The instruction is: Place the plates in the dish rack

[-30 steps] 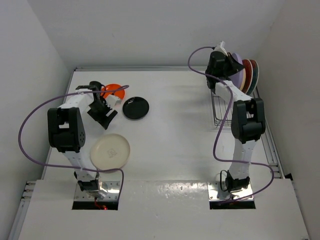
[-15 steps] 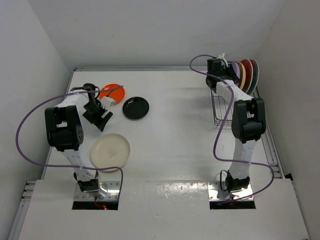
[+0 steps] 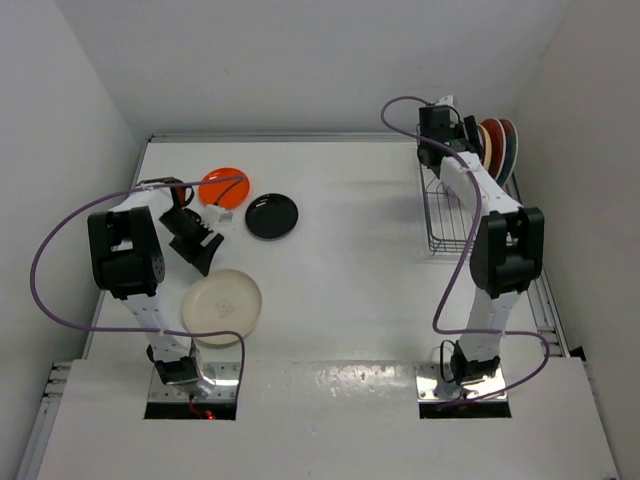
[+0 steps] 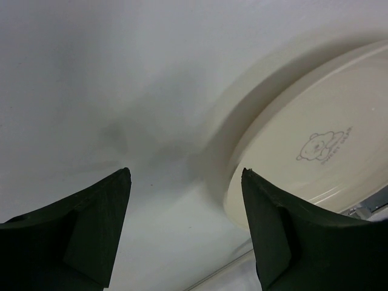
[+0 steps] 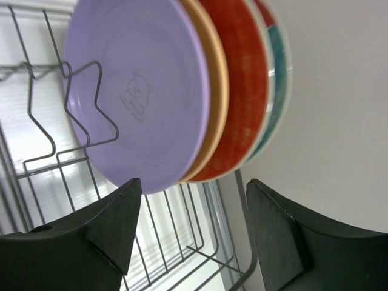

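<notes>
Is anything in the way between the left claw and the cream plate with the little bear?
No, nothing visible. The open left gripper is right beside the cream plate, with only bare white table between them.

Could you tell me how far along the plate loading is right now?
Done: four plates stand in the rack: the purple plate, tan plate, red plate and red-and-teal plate. In hand: nothing. The left gripper and right gripper are both open and empty, the left one near the cream plate. Left: the cream plate, orange plate and black plate lie flat on the table.
</notes>
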